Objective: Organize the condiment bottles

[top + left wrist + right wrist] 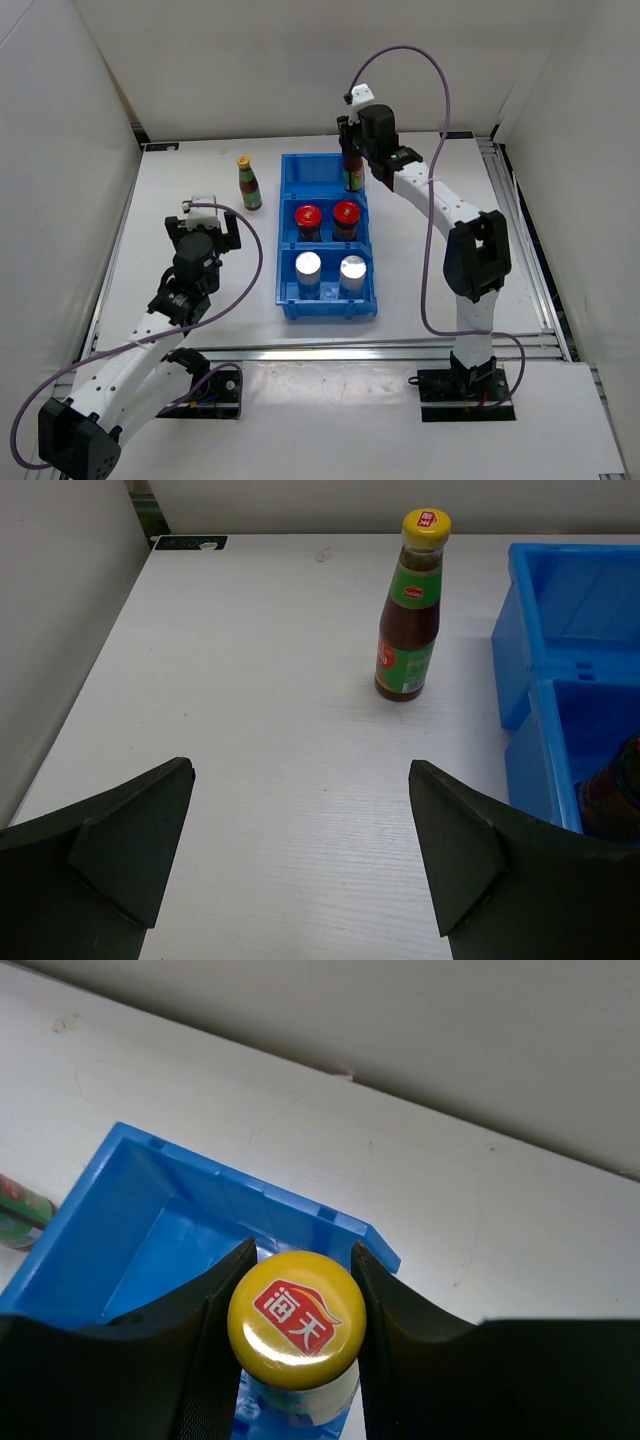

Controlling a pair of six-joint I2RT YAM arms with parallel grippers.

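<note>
Left gripper (300, 852): fingers spread wide, holding nothing, high over bare table and facing the loose sauce bottle (410, 610), which stands upright just left of the blue bin (312, 178). Bin contents: two red-lidded jars (308, 220) side by side in the middle compartment and two silver-topped shakers (308, 270) in the near one. The far compartment has a bare left half. Right gripper (352, 150): fingers pinching the neck of the second sauce bottle (297, 1320) below its yellow cap, at the right side of the far compartment. Whether its base rests on the floor cannot be told. Recommendation: keep this bottle vertical and lower it straight, clear of the far wall. Open only once it is seated, tight to the right, so the loose bottle fits beside it.
</note>
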